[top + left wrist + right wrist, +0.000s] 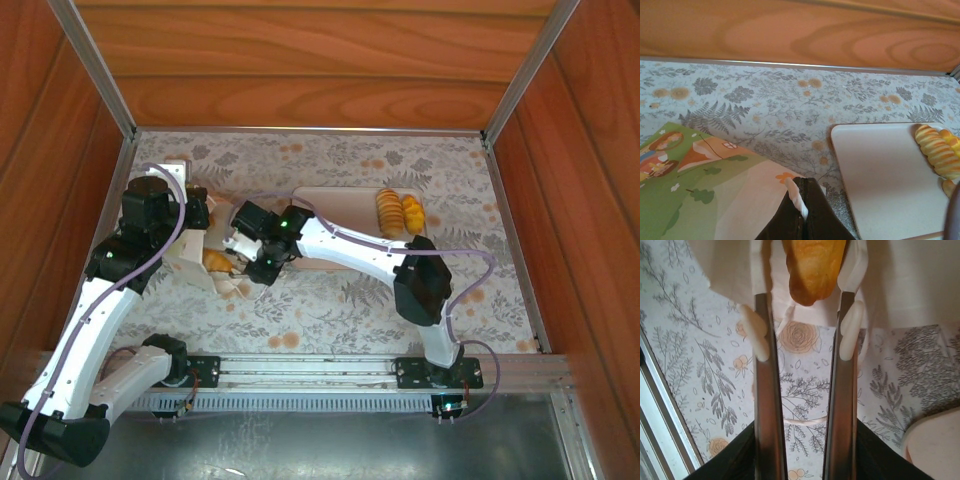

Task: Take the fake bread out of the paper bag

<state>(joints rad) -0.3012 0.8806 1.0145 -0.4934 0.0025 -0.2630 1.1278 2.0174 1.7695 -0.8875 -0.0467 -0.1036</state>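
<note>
At bag (702, 200) mouth: bread (812, 270), long axis in line with right gripper (804, 327) fingers, lodged between their tips; jaws half apart, grip not discernible. Left gripper (801, 212) clenched on a pale strip of bag beside that mouth; right arm nearer.

Beige tray (880, 175) on floral tablecloth (780, 100)

Top cam: fixed, high at the near side, looking down and forward over the whole bench (330, 300) to the rear wall (300, 60). Left wrist cam: well above the bench, aimed across it at that wall, with the left hand (802, 217) at its bottom edge. Right wrist cam: very close, looking along the right hand (805, 300) at the bench cloth. All 3 share the paper bag (190, 255). Top and left wrist share the tray (340, 205).
</note>
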